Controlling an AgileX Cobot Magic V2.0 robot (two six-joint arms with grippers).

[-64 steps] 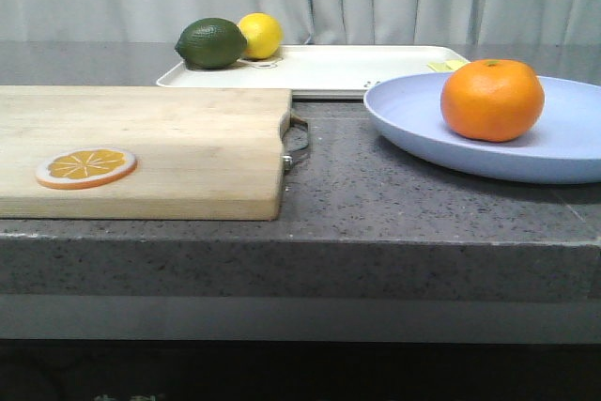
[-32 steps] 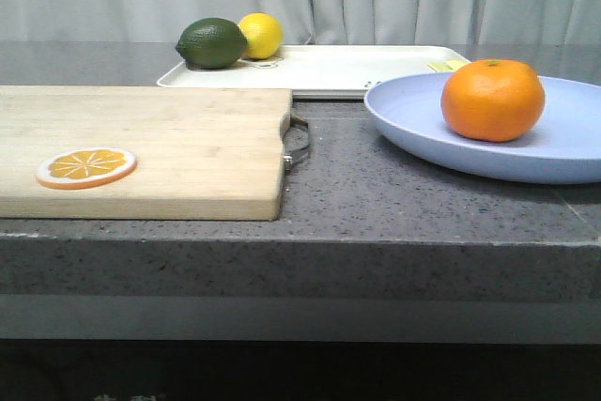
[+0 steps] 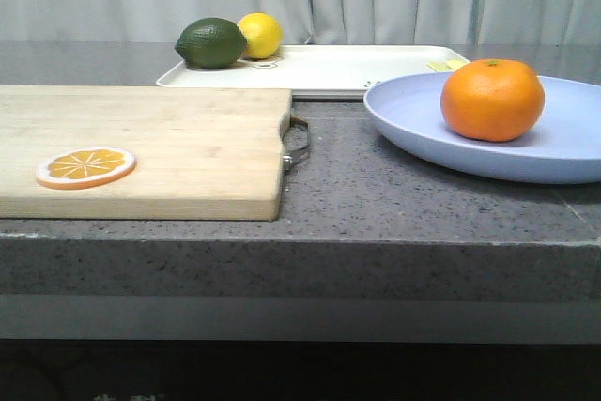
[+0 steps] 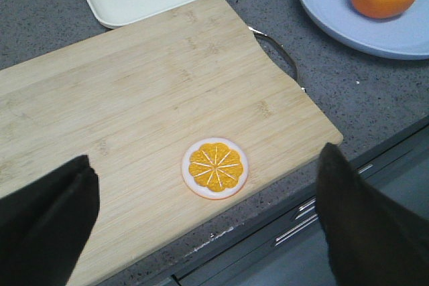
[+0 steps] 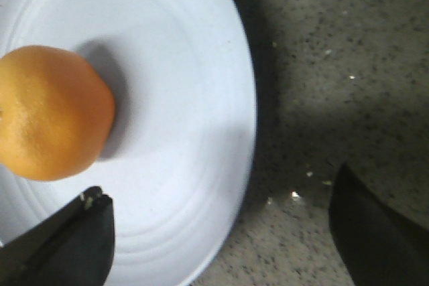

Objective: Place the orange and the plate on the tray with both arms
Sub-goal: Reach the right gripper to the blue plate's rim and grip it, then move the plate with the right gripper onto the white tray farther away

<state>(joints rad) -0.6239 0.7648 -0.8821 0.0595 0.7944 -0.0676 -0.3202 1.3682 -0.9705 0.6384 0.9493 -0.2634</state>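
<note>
**Hovering hands, orange on the plate, tray at the back**

Starting at the left of the front view, a wooden cutting board point(image 3: 141, 147) lies flat on the grey speckled tabletop point(image 3: 376, 194), with a flat orange slice point(image 3: 85, 167) near its front left part. The left hand point(image 4: 208, 226) hangs above this board in its wrist view, its two dark fingers point(image 4: 47, 222) spread wide with the slice showing between them and nothing held. The orange and the plate lie well apart from this hand, off past the board's metal handle point(image 4: 281, 58).

Behind the board, at the far side of the tabletop, sits the cream-white tray point(image 3: 347, 68). A dark green lime point(image 3: 211, 42) and a yellow lemon point(image 3: 260, 35) rest at its left end, touching each other; the rest of its surface shows bare apart from something small and yellow at the right end, too small to tell.

To the right, the pale lavender-blue plate point(image 3: 413, 115) rests on the tabletop just in front of the tray's right corner. The orange point(image 3: 492, 99) sits on the plate, stem dimple up. The right hand point(image 5: 221, 232) hovers over the plate's edge, fingers wide apart and empty: one finger point(image 5: 67, 246) is over the plate near the orange, the other over bare tabletop beside the rim.
</note>
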